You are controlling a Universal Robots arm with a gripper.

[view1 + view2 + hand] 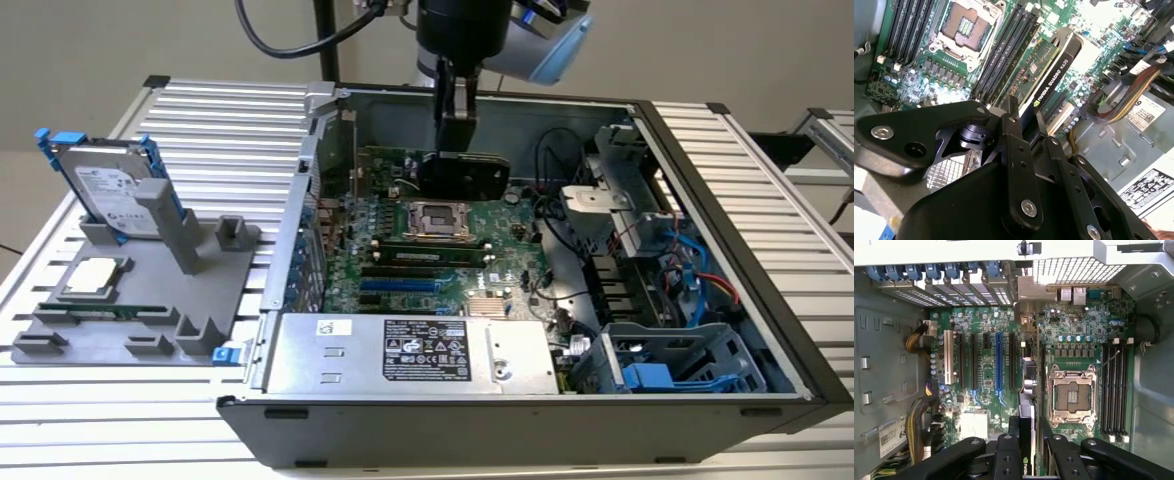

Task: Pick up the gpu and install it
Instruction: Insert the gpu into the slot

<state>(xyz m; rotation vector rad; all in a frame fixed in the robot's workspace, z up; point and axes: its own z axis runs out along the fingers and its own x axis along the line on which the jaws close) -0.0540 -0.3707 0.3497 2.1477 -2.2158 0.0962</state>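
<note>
Inside the open computer case (pixel 694 250), the tool (pixel 1026 117) is clamped on the gpu (pixel 1054 65), holding the card edge-on directly beneath it and above the motherboard (pixel 984 335). The card's long axis runs parallel to the expansion slots (pixel 999 365), which lie below it and just beside the empty processor socket (pixel 1072 395). The case walls stand well apart from the card, while the memory slots (pixel 1116 390) lie beyond the socket.

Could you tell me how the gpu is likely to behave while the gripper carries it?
The gpu probably stays stiff, being a flat board. Held edge-on in the gripper, it could pivot if bumped. Its exposed green circuit face looks fragile.
</note>
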